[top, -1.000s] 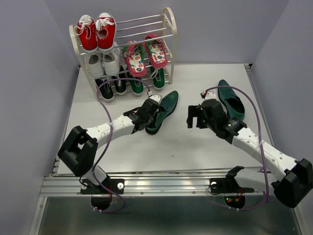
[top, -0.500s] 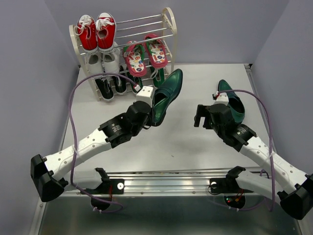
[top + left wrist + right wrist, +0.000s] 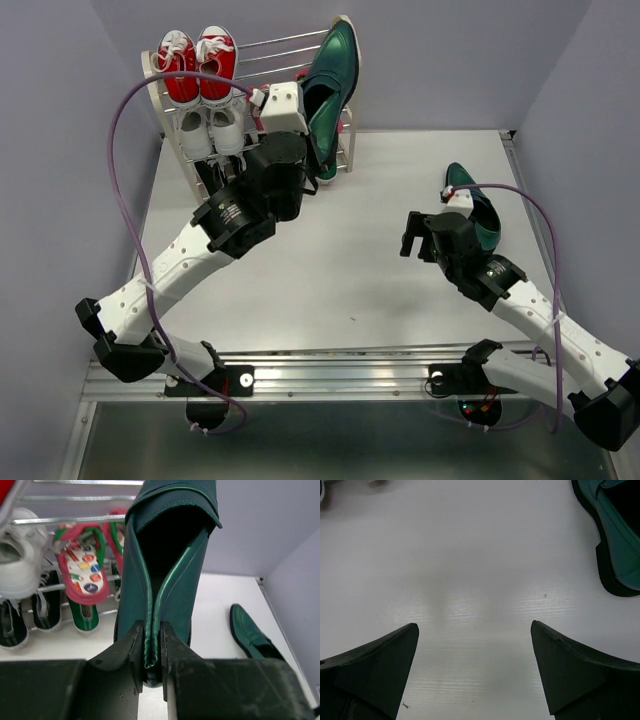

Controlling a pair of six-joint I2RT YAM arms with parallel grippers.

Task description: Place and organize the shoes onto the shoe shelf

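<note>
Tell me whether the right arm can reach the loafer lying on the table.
Probably yes: the open right end effector hovers just beside the loafer, with only bare table between them.

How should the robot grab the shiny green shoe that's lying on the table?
Probably grip the loafer by the thin side wall of its opening, from above, one finger inside and one outside. It lies on its sole, opening up, and the left gripper pinches its twin by the heel end. The open right gripper is beside it.
</note>
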